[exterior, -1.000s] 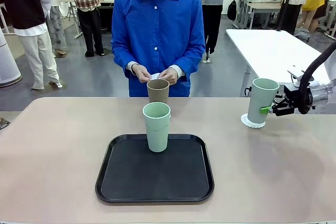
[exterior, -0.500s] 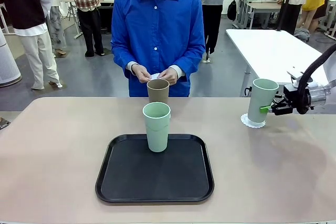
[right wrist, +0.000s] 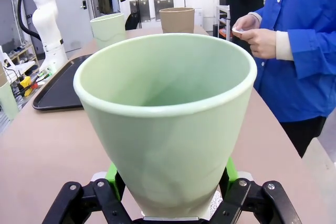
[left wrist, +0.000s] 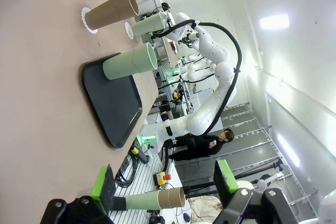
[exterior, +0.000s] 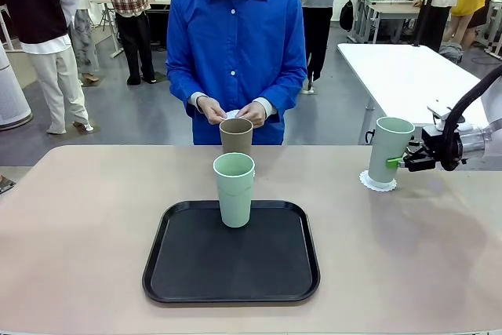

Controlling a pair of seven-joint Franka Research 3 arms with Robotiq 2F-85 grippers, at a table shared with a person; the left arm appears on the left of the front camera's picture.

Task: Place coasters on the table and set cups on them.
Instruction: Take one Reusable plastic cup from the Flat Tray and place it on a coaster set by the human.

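Black tray [exterior: 180, 272] held one mint cup [exterior: 234, 189]. Right gripper [exterior: 396, 162] clasped an empty second cup [exterior: 388, 149] on a coaster [exterior: 378, 184], far right. Left gripper [left wrist: 164, 182] gaped wide.

I work in a robotics lab: behind my right gripper [exterior: 394, 162] stands a white workbench [exterior: 408, 68], people [exterior: 47, 37] stand on the grey floor [exterior: 149, 119] beyond, and a red stop button [left wrist: 166, 177] sits past my left gripper [left wrist: 164, 186].

tan cup [exterior: 236, 136] base: hidden behind tray cup [exterior: 234, 190] | coaster [exterior: 378, 187]: mostly under far-right cup [exterior: 390, 149]
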